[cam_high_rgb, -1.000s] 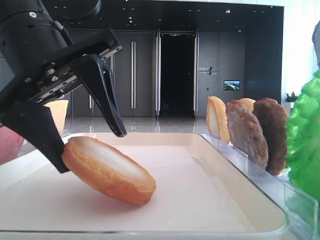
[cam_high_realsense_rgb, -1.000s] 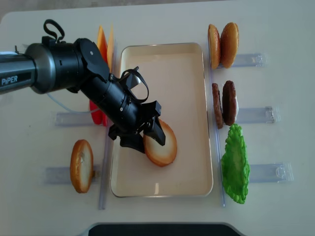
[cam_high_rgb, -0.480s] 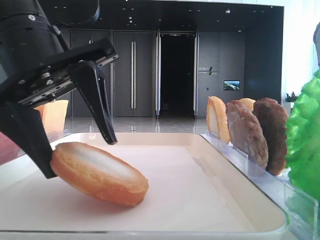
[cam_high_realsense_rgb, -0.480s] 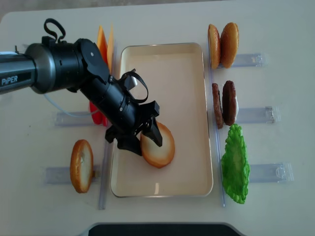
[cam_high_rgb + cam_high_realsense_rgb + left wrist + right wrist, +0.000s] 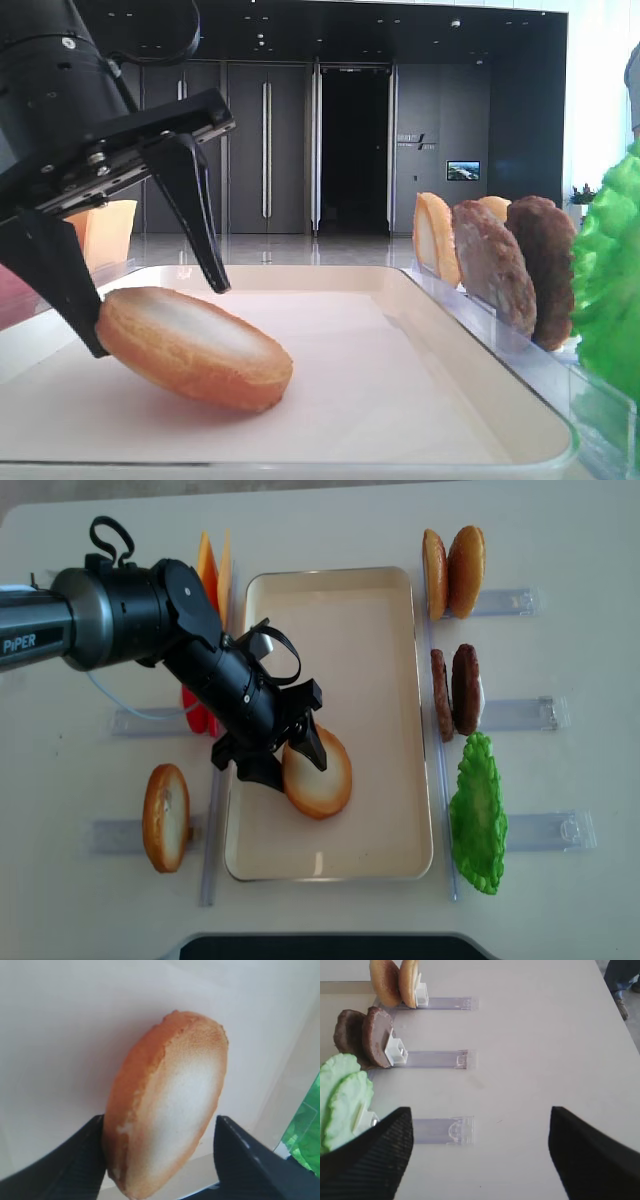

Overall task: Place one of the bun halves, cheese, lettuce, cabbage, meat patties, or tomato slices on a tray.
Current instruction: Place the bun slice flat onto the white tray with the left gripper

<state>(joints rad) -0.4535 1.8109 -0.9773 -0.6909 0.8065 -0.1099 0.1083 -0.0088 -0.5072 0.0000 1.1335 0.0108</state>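
- Low side view: the left gripper (image 5: 150, 300) comes down from the top left. Its two black fingers (image 5: 195, 215) stand wide apart, one on each side of a bun half (image 5: 190, 347). The bun half leans, with its low edge on the tray (image 5: 400, 400) and its pale face up. Only this view shows how much it tilts. On the right, another bun half (image 5: 433, 238), two meat patties (image 5: 495, 262) and the lettuce (image 5: 608, 290) stand in a clear rack (image 5: 600, 415).
- Right wrist view: the right gripper (image 5: 480, 1155) hangs over the bare table (image 5: 545, 1035), well apart from the tray. Its two dark fingers are spread wide and hold nothing. No other view shows this gripper.
- Left wrist view: the bun half fills the gap between the two dark fingers. The left one touches its brown crust. I cannot tell if the right one touches.
- Top view: the left arm (image 5: 130, 630) reaches in slanting from the left edge to the tray. The bun half sits in the tray's lower left part. Cheese (image 5: 207, 568) and a red tomato slice (image 5: 198, 715) stand left of the tray. One more bun half (image 5: 166, 817) stands at the lower left.
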